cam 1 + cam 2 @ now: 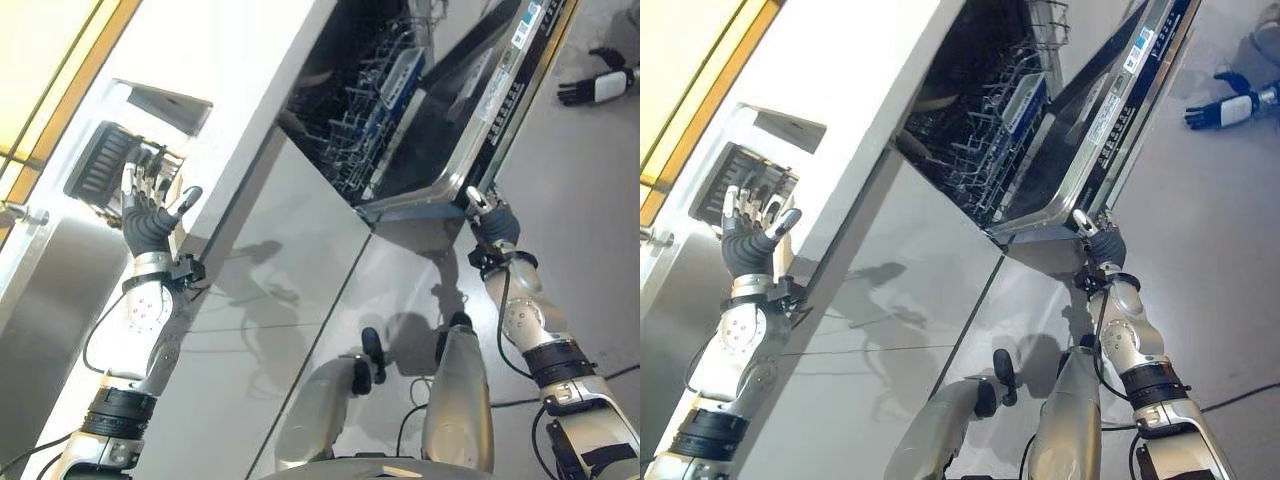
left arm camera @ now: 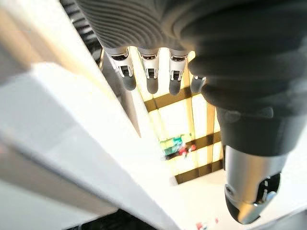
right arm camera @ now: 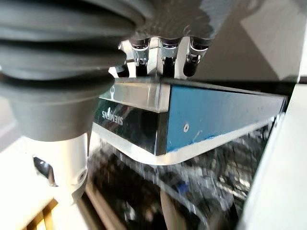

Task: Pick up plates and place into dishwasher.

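The dish rack stood empty in the sink; plates: stiff, slick, breakable; rim grip advised. My left hand [image 1: 150,215] hovered there, fingers spread. Right hand [image 1: 490,215] hooked fingers over the dishwasher door [image 1: 470,110] edge.

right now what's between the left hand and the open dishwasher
In the left eye view, a bare stretch of white countertop lies between the left hand, raised at the dish rack, and the dishwasher. The right hand rests on the dishwasher door.

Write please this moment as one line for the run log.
left hand: open, at dish rack in sink | right hand: fingers on dishwasher door corner | door: open | plates: none held
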You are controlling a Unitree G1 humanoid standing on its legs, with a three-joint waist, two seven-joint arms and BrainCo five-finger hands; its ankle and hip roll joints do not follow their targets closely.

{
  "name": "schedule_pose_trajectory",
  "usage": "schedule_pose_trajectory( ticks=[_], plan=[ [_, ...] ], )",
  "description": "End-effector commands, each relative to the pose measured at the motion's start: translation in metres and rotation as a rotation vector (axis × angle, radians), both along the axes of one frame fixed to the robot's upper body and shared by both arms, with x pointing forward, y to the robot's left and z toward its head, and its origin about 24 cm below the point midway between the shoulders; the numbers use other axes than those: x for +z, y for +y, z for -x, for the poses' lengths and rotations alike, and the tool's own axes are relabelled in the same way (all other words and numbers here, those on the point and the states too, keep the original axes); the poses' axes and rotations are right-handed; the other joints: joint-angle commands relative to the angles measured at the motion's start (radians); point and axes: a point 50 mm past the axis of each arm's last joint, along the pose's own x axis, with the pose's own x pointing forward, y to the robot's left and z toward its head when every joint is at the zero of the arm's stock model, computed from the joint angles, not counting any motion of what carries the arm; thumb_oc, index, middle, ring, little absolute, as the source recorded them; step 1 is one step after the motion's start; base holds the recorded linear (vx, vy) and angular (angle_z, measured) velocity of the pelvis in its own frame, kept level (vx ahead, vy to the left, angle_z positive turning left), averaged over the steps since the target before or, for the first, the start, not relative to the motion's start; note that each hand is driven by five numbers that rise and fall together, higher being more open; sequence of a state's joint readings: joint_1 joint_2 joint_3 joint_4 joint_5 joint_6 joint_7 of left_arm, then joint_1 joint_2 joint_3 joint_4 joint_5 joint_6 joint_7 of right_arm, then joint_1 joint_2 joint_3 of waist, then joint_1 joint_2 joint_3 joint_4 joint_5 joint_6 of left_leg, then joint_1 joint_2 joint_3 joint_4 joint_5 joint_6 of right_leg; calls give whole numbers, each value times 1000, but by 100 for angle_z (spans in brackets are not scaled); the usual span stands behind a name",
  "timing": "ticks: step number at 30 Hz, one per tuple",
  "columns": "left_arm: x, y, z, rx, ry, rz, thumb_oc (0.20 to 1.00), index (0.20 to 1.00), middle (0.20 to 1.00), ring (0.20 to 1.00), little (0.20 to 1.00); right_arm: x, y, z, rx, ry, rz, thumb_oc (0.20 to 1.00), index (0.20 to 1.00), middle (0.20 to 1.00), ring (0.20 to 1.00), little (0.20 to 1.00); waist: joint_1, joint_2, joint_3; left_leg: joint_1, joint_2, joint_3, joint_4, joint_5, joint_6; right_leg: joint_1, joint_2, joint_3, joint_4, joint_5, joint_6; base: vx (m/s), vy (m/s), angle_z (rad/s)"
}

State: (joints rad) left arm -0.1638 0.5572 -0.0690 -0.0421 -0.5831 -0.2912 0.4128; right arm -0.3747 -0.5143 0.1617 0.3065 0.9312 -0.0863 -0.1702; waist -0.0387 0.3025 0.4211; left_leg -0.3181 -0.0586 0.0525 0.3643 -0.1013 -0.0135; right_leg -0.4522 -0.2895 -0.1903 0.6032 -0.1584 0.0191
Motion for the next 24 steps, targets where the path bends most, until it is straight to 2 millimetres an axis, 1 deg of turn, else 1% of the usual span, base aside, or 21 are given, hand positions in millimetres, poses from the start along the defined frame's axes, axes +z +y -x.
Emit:
schedule_pose_trajectory(
  ticks=[1, 3, 5, 6, 7, 9, 10, 11, 14, 17, 24],
  plan=[
    [29, 9, 6, 3, -100, -85, 1000, 1000, 1000, 1000, 1000, 117, 74, -25, 284, -528, -48, 1000, 1000, 1000, 1000, 1000, 126, -114, -78, -32, -65, 11, 149, -114, 50, 138, -77, 74, -306, 206, 50, 112, -107, 39],
    [29, 10, 6, 3, -94, -102, 1000, 1000, 1000, 1000, 1000, 111, 75, -24, 280, -520, -68, 1000, 1000, 1000, 1000, 1000, 146, -139, -101, -13, -62, -4, 126, -107, 48, 185, -70, 52, -347, 217, 53, 98, -112, 72],
    [29, 9, 6, -11, -85, -130, 1000, 1000, 1000, 1000, 1000, 104, 78, -23, 268, -521, -100, 1000, 1000, 1000, 1000, 1000, 173, -174, -128, 9, -59, -25, 103, -101, 46, 240, -60, 25, -390, 230, 56, 83, -127, 78],
    [29, 9, 6, -10, -85, -131, 1000, 1000, 1000, 1000, 1000, 102, 79, -23, 275, -517, -100, 1000, 1000, 1000, 1000, 1000, 177, -181, -133, 13, -59, -30, 97, -98, 46, 250, -59, 20, -399, 234, 57, 78, -135, 70],
    [29, 9, 6, -17, -79, -147, 1000, 1000, 1000, 1000, 1000, 98, 82, -22, 264, -512, -121, 1000, 1000, 1000, 1000, 1000, 198, -204, -157, 30, -55, -43, 72, -94, 46, 286, -51, 3, -429, 240, 60, 79, -117, 82],
    [27, 8, 6, -28, -68, -159, 1000, 1000, 1000, 1000, 1000, 92, 87, -22, 264, -500, -143, 1000, 1000, 1000, 1000, 1000, 219, -229, -188, 63, -51, -57, 28, -81, 47, 332, -46, -17, -466, 248, 65, 102, -82, 111],
    [27, 7, 5, -29, -67, -162, 1000, 1000, 1000, 1000, 1000, 90, 88, -22, 266, -493, -147, 1000, 1000, 1000, 1000, 1000, 223, -239, -200, 71, -54, -60, 9, -69, 48, 343, -47, -23, -481, 256, 67, 112, -28, 89],
    [26, 7, 5, -37, -56, -167, 1000, 1000, 1000, 1000, 1000, 87, 90, -21, 265, -481, -153, 1000, 1000, 1000, 1000, 1000, 235, -253, -224, 91, -53, -66, -17, -63, 48, 366, -44, -31, -499, 260, 71, 115, -24, 64],
    [20, 6, 5, -49, -32, -185, 1000, 1000, 1000, 1000, 1000, 80, 97, -19, 269, -462, -168, 1000, 1000, 1000, 1000, 1000, 252, -277, -265, 147, -47, -85, -86, -46, 49, 408, -31, -43, -526, 266, 79, 97, -23, 61],
    [16, 7, 7, -56, -17, -188, 1000, 1000, 1000, 1000, 1000, 78, 103, -15, 278, -455, -170, 1000, 1000, 1000, 1000, 1000, 261, -295, -295, 196, -33, -93, -149, -27, 48, 438, -17, -56, -543, 272, 89, 41, -27, 10],
    [16, 8, 7, -83, -14, -198, 1000, 1000, 1000, 1000, 1000, 72, 97, -9, 259, -446, -150, 1000, 1000, 1000, 1000, 1000, 257, -330, -328, 265, -13, -97, -223, -18, 51, 460, -3, -55, -554, 306, 110, 0, -36, -5]
  ],
)
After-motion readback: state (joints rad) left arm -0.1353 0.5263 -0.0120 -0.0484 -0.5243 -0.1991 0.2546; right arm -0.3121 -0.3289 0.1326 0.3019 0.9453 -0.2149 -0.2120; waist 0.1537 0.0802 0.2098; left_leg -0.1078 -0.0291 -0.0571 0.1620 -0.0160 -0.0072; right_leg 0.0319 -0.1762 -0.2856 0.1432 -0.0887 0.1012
